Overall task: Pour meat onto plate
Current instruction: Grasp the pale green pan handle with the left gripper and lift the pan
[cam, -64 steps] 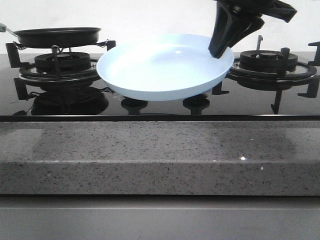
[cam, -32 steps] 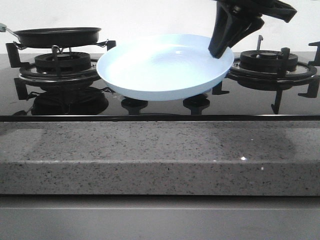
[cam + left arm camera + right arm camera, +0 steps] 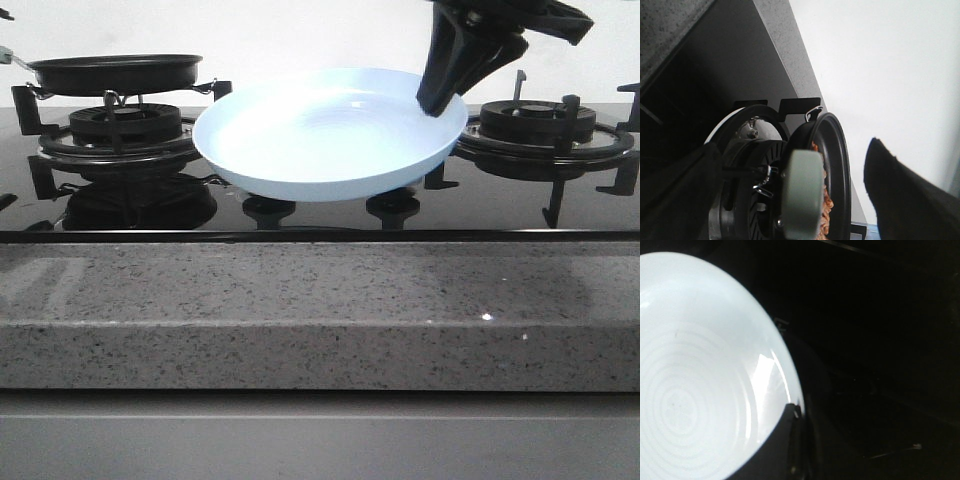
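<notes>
Two vessels matter right now, and only one has anything in it. The black frying pan sits on the left burner of the hob, and from the left wrist camera you can see the meat inside it, a ragged orange-brown heap against the pan's dark inner wall. The pan's pale green handle points straight at that camera, lying between the two dark fingers of the left hand, which are spread wide to either side of it and not touching it.

Over to the plate: pale blue, round and shallow, hanging tilted between the two burners, above the glossy black hob surface, its near rim dipped towards the speckled grey worktop. Nothing lies in it, just faint concentric rings on a bare glazed bottom. The right hand has it by the far right rim, clamped on the edge; the right wrist camera shows a dark finger lying over the plate's inner wall. The right burner stands bare just beyond it.
</notes>
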Controlling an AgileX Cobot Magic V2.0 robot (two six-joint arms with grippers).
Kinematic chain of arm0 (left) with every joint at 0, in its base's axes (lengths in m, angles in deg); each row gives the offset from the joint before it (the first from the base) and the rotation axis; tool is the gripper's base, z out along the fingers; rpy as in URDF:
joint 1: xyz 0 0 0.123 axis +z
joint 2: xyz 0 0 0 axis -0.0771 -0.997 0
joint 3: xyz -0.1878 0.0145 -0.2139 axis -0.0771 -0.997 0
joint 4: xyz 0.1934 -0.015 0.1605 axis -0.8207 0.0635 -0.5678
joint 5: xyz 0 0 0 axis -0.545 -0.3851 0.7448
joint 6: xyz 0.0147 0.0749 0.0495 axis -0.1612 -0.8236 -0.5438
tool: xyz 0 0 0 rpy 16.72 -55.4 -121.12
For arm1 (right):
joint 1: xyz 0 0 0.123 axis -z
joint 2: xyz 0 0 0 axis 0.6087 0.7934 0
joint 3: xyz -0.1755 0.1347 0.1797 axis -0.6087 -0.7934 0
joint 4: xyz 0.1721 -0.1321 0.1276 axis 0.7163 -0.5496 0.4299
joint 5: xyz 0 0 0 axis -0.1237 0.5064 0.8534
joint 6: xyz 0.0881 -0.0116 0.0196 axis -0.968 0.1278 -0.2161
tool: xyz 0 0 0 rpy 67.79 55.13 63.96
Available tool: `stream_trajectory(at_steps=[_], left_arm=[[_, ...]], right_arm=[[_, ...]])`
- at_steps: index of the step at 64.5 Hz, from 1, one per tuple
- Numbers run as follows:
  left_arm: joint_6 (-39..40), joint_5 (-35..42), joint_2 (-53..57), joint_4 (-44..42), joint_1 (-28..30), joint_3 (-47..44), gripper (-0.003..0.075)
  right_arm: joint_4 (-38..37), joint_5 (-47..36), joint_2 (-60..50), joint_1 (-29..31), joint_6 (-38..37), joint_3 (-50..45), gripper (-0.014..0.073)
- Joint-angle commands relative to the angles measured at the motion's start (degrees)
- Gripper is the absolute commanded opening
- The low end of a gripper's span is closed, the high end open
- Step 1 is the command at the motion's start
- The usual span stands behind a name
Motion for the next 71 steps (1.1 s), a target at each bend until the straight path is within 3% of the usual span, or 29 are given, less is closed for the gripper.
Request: stream_trajectory(at_steps=[1,8,21,36,52,61,71], left_arm=[[-0.17,-2.57,2.68,3.7,-0.01,2.2,0.0548],[-0.17,-2.45,2.68,3.7,-0.01,2.54,0.0445],[-0.17,-2.45,2.68,3.59,-0.01,2.54,0.0157],[-0.17,-5.06,2.68,5.29,0.14,2.54,-0.001],[-1.72,-14.01,3.98,14.07,-0.03,4.02,-0.002],[-3.92,-14.61,7.36,13.17,-0.65,4.31,-0.002],[-6.95,-14.04,12.14,6.07,-2.94,4.31,-0.002]], right_arm=[[1.2,-2.55,-2.55,0.12,0.58,1.38,-0.0071],[1.2,-2.55,-2.55,0.12,0.58,1.38,-0.0071],[1.2,-2.55,-2.55,0.12,0.58,1.38,-0.0071],[1.2,-2.55,-2.55,0.12,0.58,1.38,-0.0071],[1.2,-2.55,-2.55,0.12,0.58,1.38,-0.0071],[1.2,-2.59,-2.55,0.12,0.58,1.38,-0.0071],[1.2,-2.53,-2.55,0.12,0.58,1.38,-0.0071]])
